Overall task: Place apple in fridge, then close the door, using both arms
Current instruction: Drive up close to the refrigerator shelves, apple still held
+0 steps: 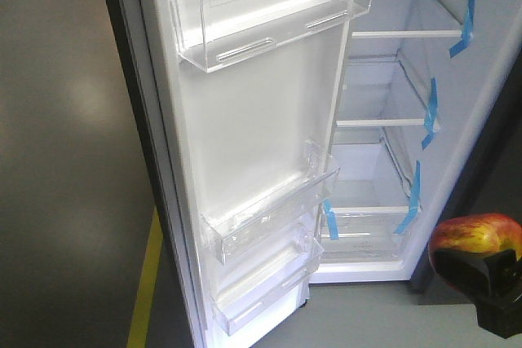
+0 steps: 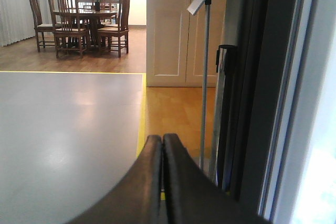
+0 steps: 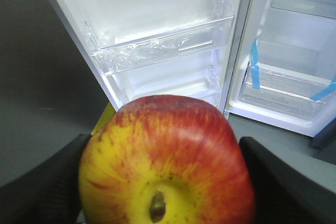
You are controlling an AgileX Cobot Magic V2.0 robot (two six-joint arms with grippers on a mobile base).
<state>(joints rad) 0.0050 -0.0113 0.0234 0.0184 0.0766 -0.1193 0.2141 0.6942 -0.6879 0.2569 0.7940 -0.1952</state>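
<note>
While the tall white-lined door point(image 1: 261, 120) hangs wide open, nothing's done yet on my end: the black right gripper point(image 3: 167, 182) is pinching the glossy red apple with yellow streaks point(image 1: 477, 234) just outside the dark grey, glass-shelved fridge point(image 1: 391, 95). The black left gripper point(image 2: 161, 148) is pressed together, empty. The apple's skin looks smooth and unbruised.

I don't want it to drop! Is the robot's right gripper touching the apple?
Touching. The right wrist view shows the right gripper with fingers pressed against both sides of the apple.
</note>
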